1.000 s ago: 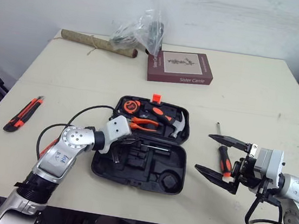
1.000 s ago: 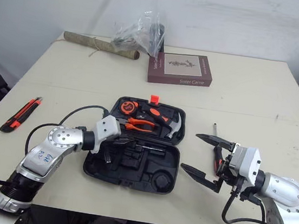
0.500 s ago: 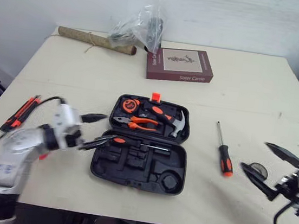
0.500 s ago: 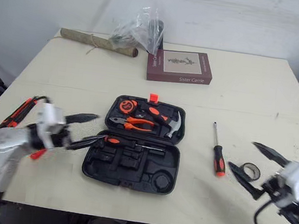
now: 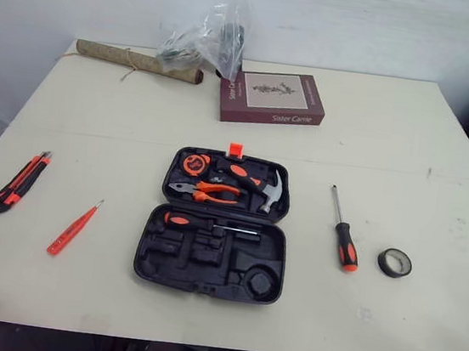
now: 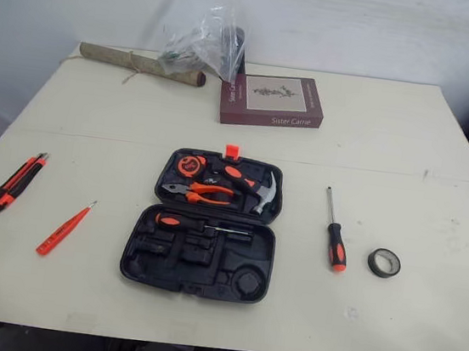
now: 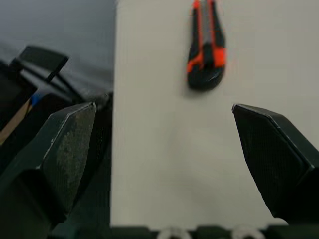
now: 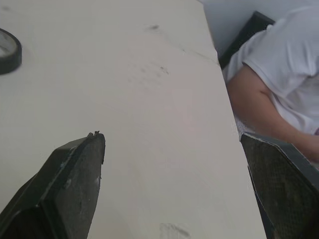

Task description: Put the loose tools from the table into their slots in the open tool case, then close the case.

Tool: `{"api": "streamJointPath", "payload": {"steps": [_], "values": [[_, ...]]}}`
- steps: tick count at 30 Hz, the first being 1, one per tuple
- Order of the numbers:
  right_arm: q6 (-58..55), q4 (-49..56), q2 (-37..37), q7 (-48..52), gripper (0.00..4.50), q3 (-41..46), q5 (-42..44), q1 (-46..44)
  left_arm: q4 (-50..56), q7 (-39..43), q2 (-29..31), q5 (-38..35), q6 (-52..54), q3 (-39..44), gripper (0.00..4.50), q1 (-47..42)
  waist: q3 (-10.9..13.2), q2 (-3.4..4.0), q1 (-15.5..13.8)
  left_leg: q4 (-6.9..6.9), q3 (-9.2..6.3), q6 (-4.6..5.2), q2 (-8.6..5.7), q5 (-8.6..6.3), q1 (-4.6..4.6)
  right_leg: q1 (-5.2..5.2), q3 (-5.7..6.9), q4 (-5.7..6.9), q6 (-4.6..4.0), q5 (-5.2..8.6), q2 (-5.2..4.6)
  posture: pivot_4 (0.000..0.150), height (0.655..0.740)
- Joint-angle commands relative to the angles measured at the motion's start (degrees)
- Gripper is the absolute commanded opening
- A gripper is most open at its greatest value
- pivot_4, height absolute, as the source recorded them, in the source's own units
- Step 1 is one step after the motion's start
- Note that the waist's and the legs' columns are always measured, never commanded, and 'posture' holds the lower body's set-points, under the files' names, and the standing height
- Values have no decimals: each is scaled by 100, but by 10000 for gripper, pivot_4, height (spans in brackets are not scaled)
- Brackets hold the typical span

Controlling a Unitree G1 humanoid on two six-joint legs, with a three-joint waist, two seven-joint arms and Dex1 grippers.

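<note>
We see the left gripper [image 7: 163,107] spread wide and holding nothing above the table [image 7: 159,164] edge, with the orange-and-black utility knife [image 7: 205,45] lying ahead of its fingertips. The right gripper [image 8: 170,135] is likewise wide apart and empty, the black tape roll [image 8: 7,50] ahead and outside one finger, a person [image 8: 279,74] beyond the table edge. The open tool case [image 5: 204,285] lies mid-table, the red tester pen [image 5: 72,227] on its left-gripper side and the screwdriver [image 5: 344,236] on its right-gripper side, both apart from it.
</note>
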State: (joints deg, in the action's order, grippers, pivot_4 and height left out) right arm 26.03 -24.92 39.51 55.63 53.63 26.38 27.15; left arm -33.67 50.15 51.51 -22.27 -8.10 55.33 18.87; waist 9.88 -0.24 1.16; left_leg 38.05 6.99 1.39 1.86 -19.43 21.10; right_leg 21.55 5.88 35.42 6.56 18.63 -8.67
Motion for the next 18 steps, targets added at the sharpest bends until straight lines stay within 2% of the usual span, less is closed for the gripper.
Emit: {"api": "streamJointPath", "payload": {"steps": [1, 4, 8, 11, 13, 15, 18], "values": [[8, 529, -75, -213, 45000, -120, 139, -122, 356, 8, -131, -209, -127, -9, 44658, -60, 0, 0, 14, 0, -3, -1, 1, 0, -4, 3, 1, 0, 0, 0, -1, 1500, 7400], [-389, 1268, -269, -489, 45000, -372, 290, -228, 1263, 65, -395, -548, 195, -162, 44658, -100, -1, 0, 18, -2, -10, -9, 4, 0, -2, 1, 0, 2, -6, 2, -2, 1500, 7400], [-1123, 2389, -435, -686, 45000, -805, 706, -374, 2870, 6, -692, -961, 867, -777, 44658, -263, 2, 4, 23, -8, -11, -50, 4, 21, 8, -1, 0, 3, -8, 3, -2, 1500, 7400], [-3088, 3453, -160, -1531, 45000, -1036, 1604, -397, 3628, 248, -494, -1191, 1417, -1398, 44658, -559, 7, 15, 34, -8, -8, -50, 2, 24, 8, -2, -2, 4, -8, 3, -1, 1500, 7400], [-3919, 3986, 175, -1754, 45000, -1180, 1989, -566, 4145, 636, -322, -1450, 1619, -1795, 44658, -818, 9, 17, 32, -8, -9, -47, 2, 28, 11, 0, 0, 10, -8, 3, 1, 1500, 7400], [-5186, 4456, 661, -2247, 45000, -1330, 2432, -569, 4658, 574, -262, -1565, 1897, -2323, 44658, -1298, 10, 18, 37, -7, -9, -22, 2, 42, 11, 0, -1, 11, -8, 3, 2, 1500, 7400], [-6307, 4995, 1036, -2754, 45000, -1479, 2966, -654, 5207, 401, -273, -1685, 2276, -2860, 44658, -1807, 10, 18, 23, -8, -9, -16, 3, 46, 13, 0, 1, 9, -9, 4, 8, 1500, 7400]]}}
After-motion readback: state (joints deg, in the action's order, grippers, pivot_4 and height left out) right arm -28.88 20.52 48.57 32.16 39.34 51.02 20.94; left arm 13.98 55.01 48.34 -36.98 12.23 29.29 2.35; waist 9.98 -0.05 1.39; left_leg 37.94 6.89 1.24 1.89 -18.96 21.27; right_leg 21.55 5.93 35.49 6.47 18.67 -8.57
